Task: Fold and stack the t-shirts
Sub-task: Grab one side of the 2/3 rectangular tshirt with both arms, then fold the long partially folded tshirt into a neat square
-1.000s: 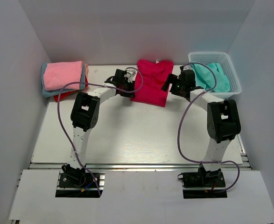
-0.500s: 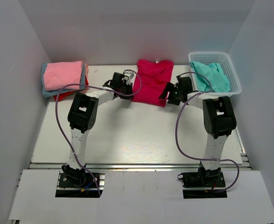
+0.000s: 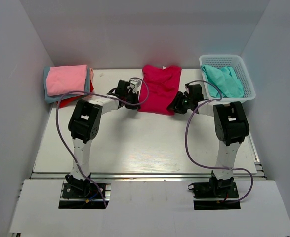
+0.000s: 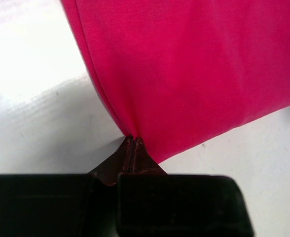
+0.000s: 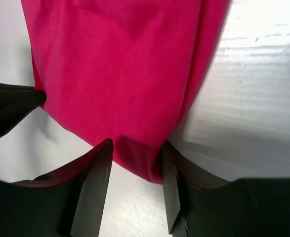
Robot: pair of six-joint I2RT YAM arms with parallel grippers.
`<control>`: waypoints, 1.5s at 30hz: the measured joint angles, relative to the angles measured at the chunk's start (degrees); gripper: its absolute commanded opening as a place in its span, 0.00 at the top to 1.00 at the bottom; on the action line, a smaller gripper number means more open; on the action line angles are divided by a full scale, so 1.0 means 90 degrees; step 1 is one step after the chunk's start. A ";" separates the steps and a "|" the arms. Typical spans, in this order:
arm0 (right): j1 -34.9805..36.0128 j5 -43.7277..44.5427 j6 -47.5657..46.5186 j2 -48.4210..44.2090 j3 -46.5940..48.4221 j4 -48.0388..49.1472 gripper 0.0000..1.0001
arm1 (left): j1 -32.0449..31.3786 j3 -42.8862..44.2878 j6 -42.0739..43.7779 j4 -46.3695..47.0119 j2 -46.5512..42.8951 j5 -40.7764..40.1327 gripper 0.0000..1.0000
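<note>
At upper middle of the white table (image 3: 135,143), a slightly wrinkled magenta t-shirt (image 3: 158,89) lies flat between folded shirts (image 3: 65,79) (pink on top) and a mesh basket (image 3: 247,79) holding a teal shirt (image 3: 224,81). The left claw (image 4: 132,143) pinches its near left corner tight. The right claw (image 5: 134,158) straddles the near right corner, jaws apart.

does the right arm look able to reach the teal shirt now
Likely yes: the teal shirt lies uncovered in the open basket, close beside the right gripper, only the basket's wall between.
</note>
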 measured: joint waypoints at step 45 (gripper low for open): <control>0.0041 -0.3359 -0.2497 -0.4736 -0.2487 -0.1603 1.00 | -0.0087 -0.4476 -0.0318 0.0022 -0.6093 0.2885 1.00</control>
